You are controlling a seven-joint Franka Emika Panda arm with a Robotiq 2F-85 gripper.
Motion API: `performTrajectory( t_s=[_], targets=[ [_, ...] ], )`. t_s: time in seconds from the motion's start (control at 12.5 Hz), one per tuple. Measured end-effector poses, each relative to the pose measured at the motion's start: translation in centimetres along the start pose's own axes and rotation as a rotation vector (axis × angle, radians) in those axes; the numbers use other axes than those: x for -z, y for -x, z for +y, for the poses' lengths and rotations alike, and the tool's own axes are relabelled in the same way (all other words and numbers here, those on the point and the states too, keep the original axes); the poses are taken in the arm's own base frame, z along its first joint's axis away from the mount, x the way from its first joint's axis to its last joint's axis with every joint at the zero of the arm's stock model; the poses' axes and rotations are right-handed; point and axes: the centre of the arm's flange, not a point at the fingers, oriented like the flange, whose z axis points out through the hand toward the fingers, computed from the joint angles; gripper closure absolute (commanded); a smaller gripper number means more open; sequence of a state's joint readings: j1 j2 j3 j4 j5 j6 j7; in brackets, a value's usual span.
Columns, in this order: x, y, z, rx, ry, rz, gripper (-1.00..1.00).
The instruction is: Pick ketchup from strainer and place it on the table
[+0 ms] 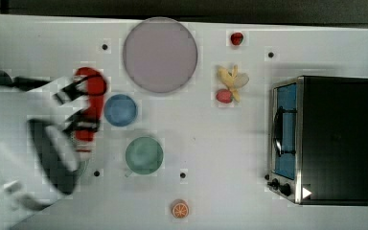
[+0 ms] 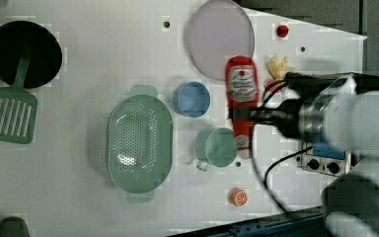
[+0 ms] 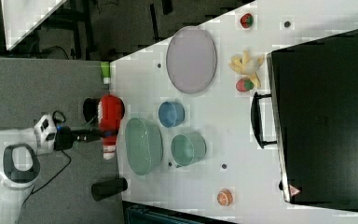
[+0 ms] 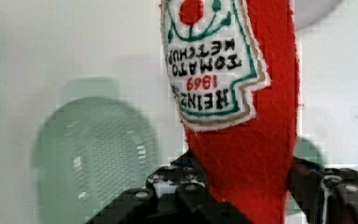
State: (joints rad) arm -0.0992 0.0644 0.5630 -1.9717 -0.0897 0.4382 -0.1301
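Note:
My gripper [image 2: 244,114] is shut on the ketchup [image 2: 242,98], a red squeeze bottle with a white-and-red label and a white cap, and holds it in the air. The wrist view has the ketchup [image 4: 247,154] clamped between my gripper's [image 4: 242,191] black fingers, label up close. The pale green strainer [image 2: 139,143] stands empty on the white table [image 2: 69,197]. It lies below and to one side of the bottle, as the strainer [image 4: 98,154] appears in the wrist view. In the right view the ketchup [image 3: 110,116] hangs beside the strainer [image 3: 143,145].
A blue cup [image 1: 120,109] and a green cup [image 1: 144,155] stand close to the strainer. A grey-lilac plate [image 1: 159,54], a banana with a strawberry [image 1: 231,79], an orange slice [image 1: 180,209] and a toaster oven [image 1: 326,139] lie further off. A black pan [image 2: 23,52] and green spatula [image 2: 9,116] sit beyond the strainer.

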Motion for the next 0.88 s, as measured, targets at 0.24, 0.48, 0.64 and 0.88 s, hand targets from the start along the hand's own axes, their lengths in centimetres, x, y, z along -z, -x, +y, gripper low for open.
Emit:
performTrajectory(
  t_s=[0.24,0.48,0.64,0.88],
  targets=[
    [-0.5,-5.6,9.6,-0.07,0.009,-0.014,-0.13],
    [-1.5,-8.9,20.4,-0.157,0.021,-0.031,-0.13],
    [-2.7,-9.3,26.4,-0.215,0.029,-0.066,-0.13],
    [-4.9,-8.9,31.6,-0.278,0.037,-0.083,-0.13]
  ],
)
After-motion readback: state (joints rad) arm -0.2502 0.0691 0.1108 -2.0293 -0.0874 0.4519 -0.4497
